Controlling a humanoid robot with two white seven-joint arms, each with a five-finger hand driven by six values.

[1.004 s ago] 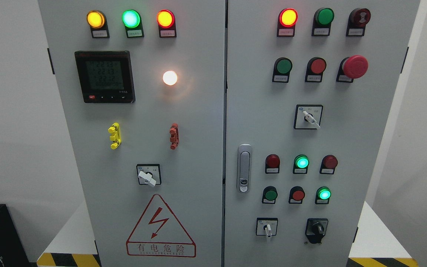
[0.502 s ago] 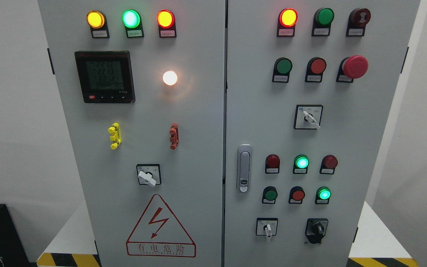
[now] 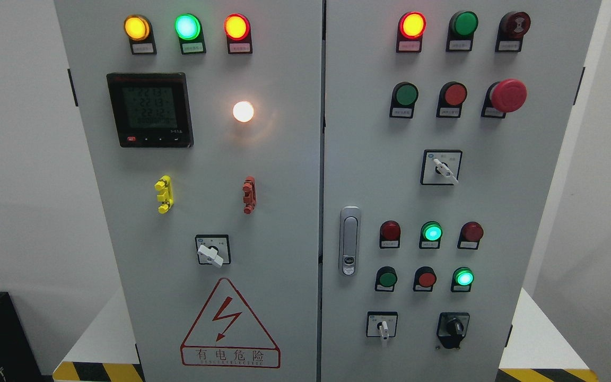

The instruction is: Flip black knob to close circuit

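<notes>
A grey control cabinet [image 3: 284, 175] is filling the view. The black knob [image 3: 452, 329] is sitting at the cabinet's lower right, right of a white selector switch [image 3: 383, 326]. No robot hand is showing, so hand state cannot be told.

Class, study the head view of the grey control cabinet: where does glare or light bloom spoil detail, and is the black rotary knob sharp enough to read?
Head view: the round white lamp blooms, casting a warm halo on the grey left door; the lit green lamp is overexposed; the black rotary knob at lower right is sharp, though its handle detail merges into dark.
</notes>
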